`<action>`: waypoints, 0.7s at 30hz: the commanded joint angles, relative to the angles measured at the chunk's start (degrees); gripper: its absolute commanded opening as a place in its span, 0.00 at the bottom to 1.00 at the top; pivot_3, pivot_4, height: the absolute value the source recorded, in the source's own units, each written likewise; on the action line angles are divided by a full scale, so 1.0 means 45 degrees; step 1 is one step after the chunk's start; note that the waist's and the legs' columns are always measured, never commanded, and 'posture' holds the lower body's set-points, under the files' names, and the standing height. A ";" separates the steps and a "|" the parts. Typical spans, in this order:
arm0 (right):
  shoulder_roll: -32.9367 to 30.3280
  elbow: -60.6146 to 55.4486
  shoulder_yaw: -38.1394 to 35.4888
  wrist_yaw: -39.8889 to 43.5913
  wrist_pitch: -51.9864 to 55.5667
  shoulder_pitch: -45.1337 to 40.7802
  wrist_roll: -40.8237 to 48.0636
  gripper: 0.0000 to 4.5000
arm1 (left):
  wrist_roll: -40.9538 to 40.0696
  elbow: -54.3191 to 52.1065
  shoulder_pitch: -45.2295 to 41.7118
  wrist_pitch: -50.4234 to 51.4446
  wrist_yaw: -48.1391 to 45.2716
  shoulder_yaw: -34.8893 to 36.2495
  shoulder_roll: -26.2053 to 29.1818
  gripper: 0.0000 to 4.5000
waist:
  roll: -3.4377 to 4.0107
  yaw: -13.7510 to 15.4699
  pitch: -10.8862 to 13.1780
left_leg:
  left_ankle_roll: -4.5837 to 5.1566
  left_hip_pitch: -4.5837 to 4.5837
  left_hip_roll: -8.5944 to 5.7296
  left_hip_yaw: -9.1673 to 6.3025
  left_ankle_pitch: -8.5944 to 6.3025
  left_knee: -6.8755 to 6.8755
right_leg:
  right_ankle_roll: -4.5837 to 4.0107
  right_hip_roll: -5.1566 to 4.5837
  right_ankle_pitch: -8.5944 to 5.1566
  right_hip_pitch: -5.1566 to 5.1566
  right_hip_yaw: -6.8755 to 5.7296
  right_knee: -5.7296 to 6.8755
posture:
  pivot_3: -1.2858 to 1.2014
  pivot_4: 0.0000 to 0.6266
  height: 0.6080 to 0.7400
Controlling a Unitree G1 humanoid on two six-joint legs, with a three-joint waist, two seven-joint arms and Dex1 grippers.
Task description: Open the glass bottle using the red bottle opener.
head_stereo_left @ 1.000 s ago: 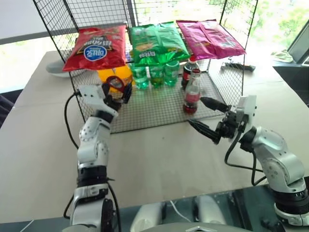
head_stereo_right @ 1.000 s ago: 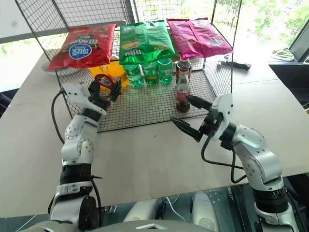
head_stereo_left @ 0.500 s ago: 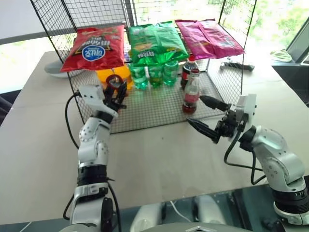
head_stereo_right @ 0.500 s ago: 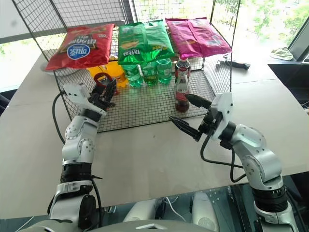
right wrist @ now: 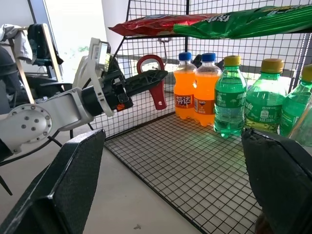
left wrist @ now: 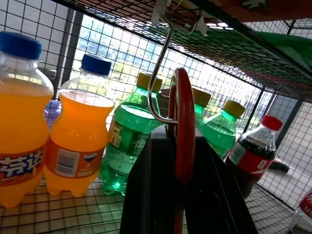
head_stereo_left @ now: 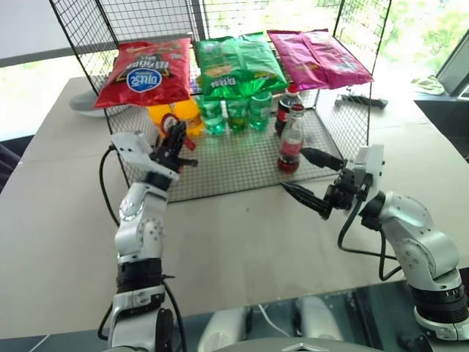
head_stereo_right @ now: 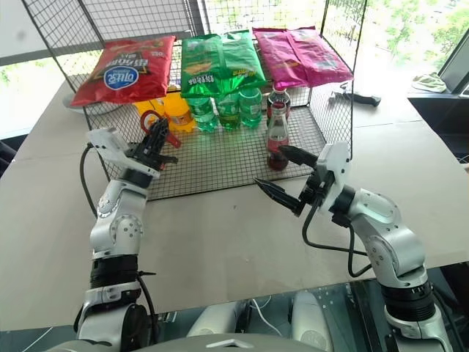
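The right hand (head_stereo_left: 314,181) had kept its place just in front of the glass bottle (head_stereo_left: 291,139), fingers spread wide. The bottle stood capped at the wire rack's (head_stereo_left: 242,169) front edge. Further left, the left hand (head_stereo_right: 157,139), open a second before, had pinched shut on the red bottle opener (right wrist: 152,80), which hung from a hook (left wrist: 158,78) beside the orange soda bottles (right wrist: 195,85).
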 commanded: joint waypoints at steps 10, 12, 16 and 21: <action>0.0030 -0.0347 -0.0058 0.0011 -0.0242 -0.0212 0.0101 1.00 | -0.4339 -0.1532 0.0332 0.4045 -0.0586 0.0398 -0.0326 0.01 | 0.0000 0.0045 -0.0002 | 0.0000 0.0002 -0.0002 -0.0010 0.0000 0.0043 | 0.0001 0.0001 0.0000 0.0018 -0.0008 0.0019 | 0.52 0.24 1.00; -0.0026 -0.0401 -0.0008 0.0033 -0.0025 -0.0151 0.0227 1.00 | -0.5180 -0.1735 0.0466 0.4961 -0.0969 0.0296 -0.0217 0.01 | 0.0000 0.0043 -0.0002 | 0.0000 0.0003 -0.0002 -0.0018 0.0000 0.0055 | 0.0001 0.0002 0.0000 0.0025 -0.0016 0.0026 | 0.52 0.24 1.00; -0.0218 -0.0527 0.0214 0.0035 0.0699 -0.0070 0.0490 1.00 | -0.6204 -0.2180 0.0724 0.6415 -0.1699 -0.0085 -0.0006 0.01 | 0.0000 0.0038 -0.0001 | 0.0000 0.0003 -0.0003 -0.0033 -0.0001 0.0082 | 0.0001 0.0002 0.0001 0.0040 -0.0033 0.0036 | 0.52 0.24 1.00; -0.0944 -0.0776 0.0962 -0.0792 0.4404 -0.0520 0.1528 1.00 | -0.7127 -0.2635 0.0967 0.8425 -0.2882 -0.1370 0.0331 0.01 | 0.0002 -0.0003 0.0000 | 0.0000 0.0000 -0.0003 -0.0035 -0.0001 0.0089 | -0.0001 0.0003 -0.0001 0.0036 -0.0032 0.0042 | 0.52 0.24 1.00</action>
